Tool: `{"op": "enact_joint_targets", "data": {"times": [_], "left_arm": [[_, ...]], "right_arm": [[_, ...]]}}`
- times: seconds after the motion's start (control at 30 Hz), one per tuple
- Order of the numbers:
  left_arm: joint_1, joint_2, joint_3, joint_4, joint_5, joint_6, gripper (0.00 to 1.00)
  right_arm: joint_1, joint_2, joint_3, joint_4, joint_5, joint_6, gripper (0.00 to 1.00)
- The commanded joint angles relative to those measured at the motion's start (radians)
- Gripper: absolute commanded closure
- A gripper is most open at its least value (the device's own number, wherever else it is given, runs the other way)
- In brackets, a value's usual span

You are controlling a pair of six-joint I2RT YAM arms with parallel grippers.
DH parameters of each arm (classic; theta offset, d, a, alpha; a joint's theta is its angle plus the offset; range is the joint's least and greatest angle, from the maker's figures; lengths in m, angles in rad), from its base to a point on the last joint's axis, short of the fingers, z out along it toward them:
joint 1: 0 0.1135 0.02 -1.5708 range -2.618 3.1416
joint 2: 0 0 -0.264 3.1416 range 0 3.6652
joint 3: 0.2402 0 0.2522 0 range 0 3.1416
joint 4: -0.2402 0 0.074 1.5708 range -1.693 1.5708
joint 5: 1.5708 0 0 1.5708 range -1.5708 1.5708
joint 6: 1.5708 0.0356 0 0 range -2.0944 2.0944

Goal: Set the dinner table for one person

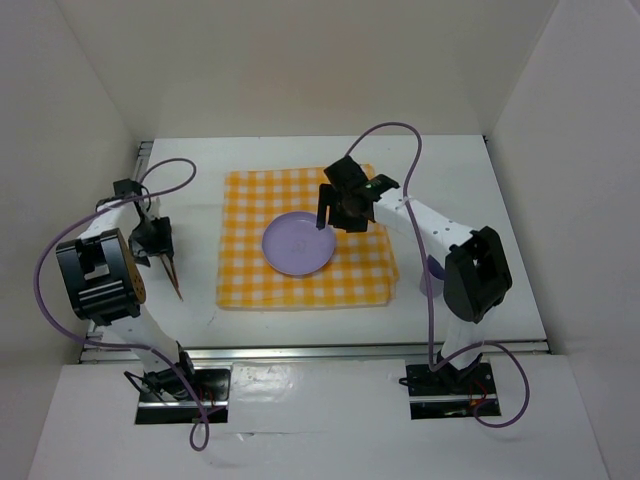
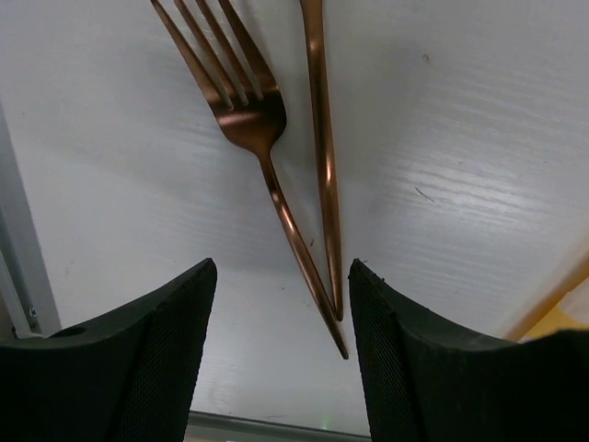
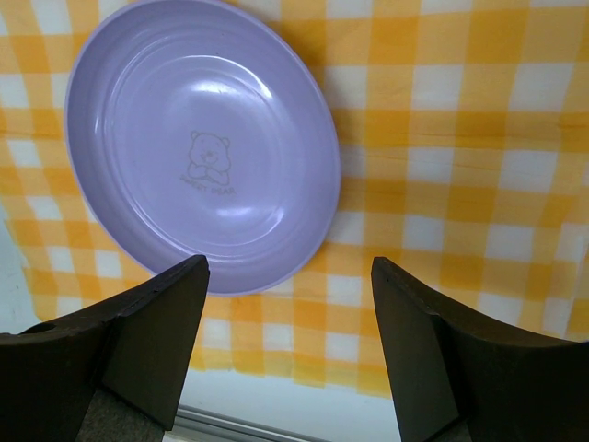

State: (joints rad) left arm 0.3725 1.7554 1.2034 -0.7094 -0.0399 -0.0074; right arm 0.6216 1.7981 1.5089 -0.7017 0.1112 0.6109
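Your tabletop (image 1: 480, 200): flat, plain white, silver rails along near & left edges, white walls round it; it fills the middle of the top view, just ahead of both arm bases. A yellow/white checked cloth (image 1: 250, 265) lies at its centre w/ a lilac plate (image 1: 298, 243) on it, bear print in the plate's well. L tool (image 2: 281, 276): jaws apart, released, gripping nothing; the handle ends of a copper fork (image 2: 244, 110) & a 2nd copper utensil (image 2: 322, 138) lie on the white surface betw. its fingertips, meeting in a V; whether it touches them you can't tell. R tool (image 3: 287, 267): jaws wide, empty, over the cloth at the plate's edge; contact w/ the rim can't be told.
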Motion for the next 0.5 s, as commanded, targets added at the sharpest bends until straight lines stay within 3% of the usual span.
{"op": "enact_joint_targets", "data": {"times": [0.0,0.2,0.3,0.47], "left_arm": [[0.008,0.032,-0.019,0.053,0.000,-0.026,0.33],[0.042,-0.010,-0.054,0.087,0.116,-0.045,0.42],[0.051,-0.063,-0.076,0.111,0.117,-0.055,0.42],[0.094,-0.067,-0.088,0.131,0.127,-0.074,0.50]], "right_arm": [[0.013,-0.011,0.050,-0.022,0.030,-0.008,0.21],[0.013,-0.011,0.071,-0.053,0.039,-0.008,0.21],[0.013,-0.011,0.080,-0.062,0.050,-0.008,0.21],[0.013,-0.011,0.108,-0.093,0.059,-0.008,0.21]]}}
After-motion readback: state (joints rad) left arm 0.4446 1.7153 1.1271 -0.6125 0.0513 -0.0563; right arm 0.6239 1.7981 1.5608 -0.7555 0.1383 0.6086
